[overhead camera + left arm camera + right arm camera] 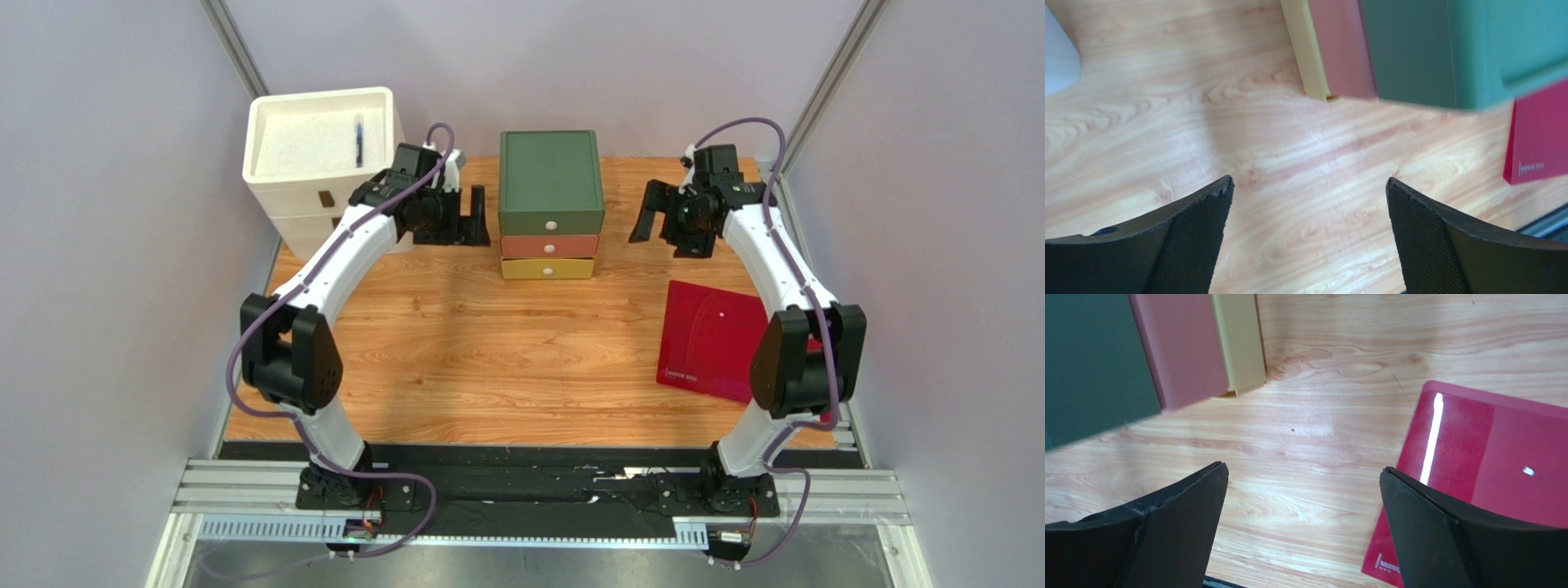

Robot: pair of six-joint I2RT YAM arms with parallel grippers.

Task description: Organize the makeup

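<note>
both left hand (1309, 190) and right hand (1303, 471) gape beside the drawer chest (551, 184).

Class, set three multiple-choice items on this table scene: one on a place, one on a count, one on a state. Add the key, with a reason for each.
1. Where does the red folder lie?
A. on top of the drawer unit
B. flat on the table, right of the drawer unit
C. in the left gripper

2. How many drawers does the drawer unit show?
A. one
B. three
C. five

3. How do the left gripper and the right gripper stand?
A. both open and empty
B. both shut
C. one shut, one open

Key: 1 B, it rests on the wood at the right; 2 B, green, pink and yellow fronts are stacked; 3 A, bare table shows in each wide gap.
</note>
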